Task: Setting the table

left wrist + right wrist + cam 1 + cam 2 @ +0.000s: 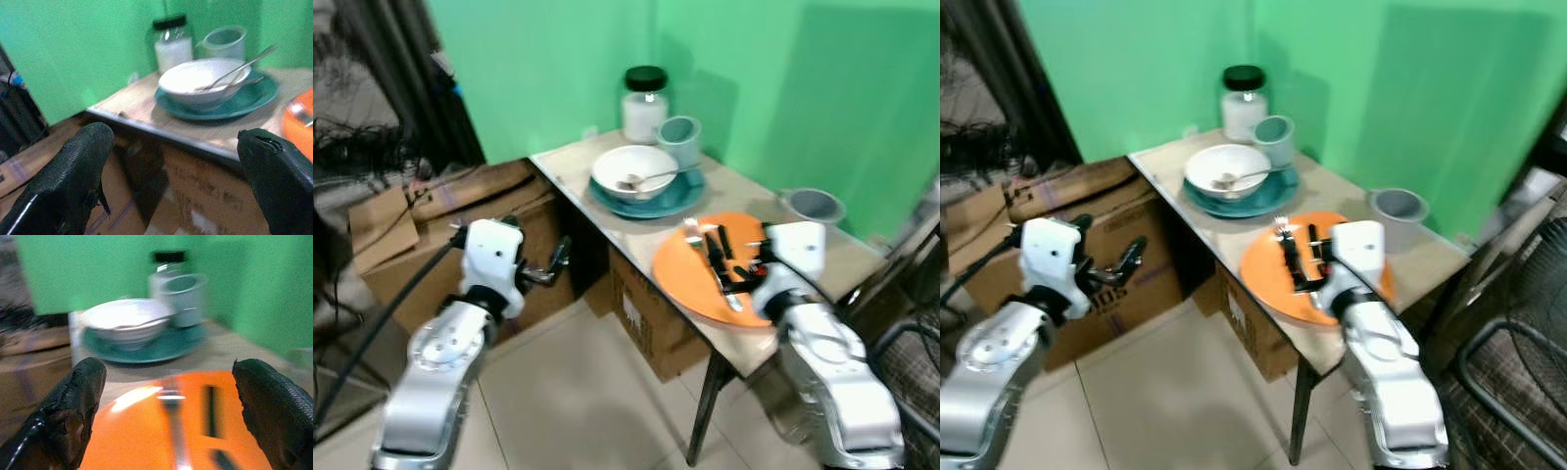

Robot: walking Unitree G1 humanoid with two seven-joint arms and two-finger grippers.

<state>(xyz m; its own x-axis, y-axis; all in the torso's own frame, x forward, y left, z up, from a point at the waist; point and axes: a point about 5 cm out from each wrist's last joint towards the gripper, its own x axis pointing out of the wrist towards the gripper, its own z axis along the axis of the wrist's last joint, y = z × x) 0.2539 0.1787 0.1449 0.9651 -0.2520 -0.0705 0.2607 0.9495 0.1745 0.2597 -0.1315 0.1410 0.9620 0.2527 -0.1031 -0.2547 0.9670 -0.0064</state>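
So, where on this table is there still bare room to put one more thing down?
Bare wood shows on the table between the orange plate and the grey cup, and along the front edge left of the teal plate. The back corner is crowded by the jar and mug. The right gripper hovers over the orange plate.

green wall (558, 69), tiled floor (568, 392), cardboard boxes (440, 225)

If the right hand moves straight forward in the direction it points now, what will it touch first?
Probably the fork lying on the orange plate, right between the open right hand's fingers. Beyond it stand the teal plate and white bowl; depth is blurred.
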